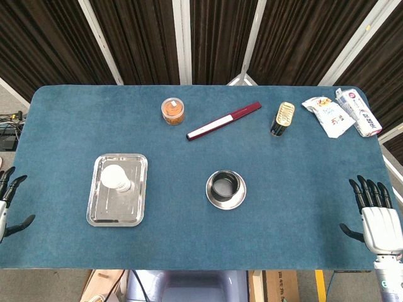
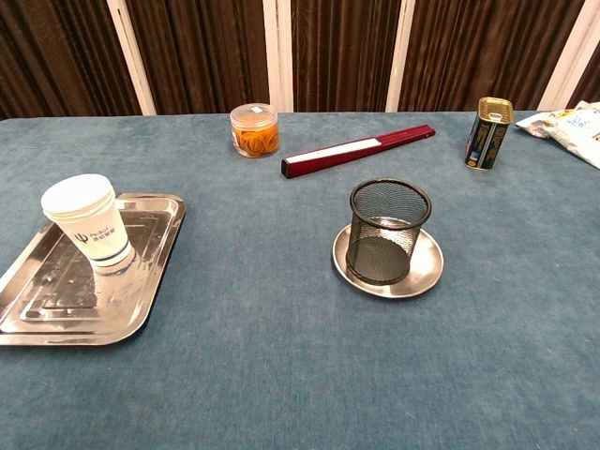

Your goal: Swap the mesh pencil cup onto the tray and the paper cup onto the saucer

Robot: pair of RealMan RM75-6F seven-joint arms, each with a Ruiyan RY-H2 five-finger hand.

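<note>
Mesh pencil cup: upright on the saucer, near table centre. Paper cup: upright on the middle of the tray, table left. Swap not begun, judging by present positions; both moves outstanding, and one cup likely to need parking on bare table first. Left hand: at the table's left edge, only partly in frame, fingers spread, holding nothing; tray and paper cup nearest, yet well apart. Right hand: at the table's right edge, fingers extended and apart, holding nothing; mesh pencil cup and saucer well apart toward centre. Neither hand visible in the chest view. Beyond, along the far side: clear tub of orange rubber bands, closed dark-red fan, small gold tin, white snack packets at far right.
</note>
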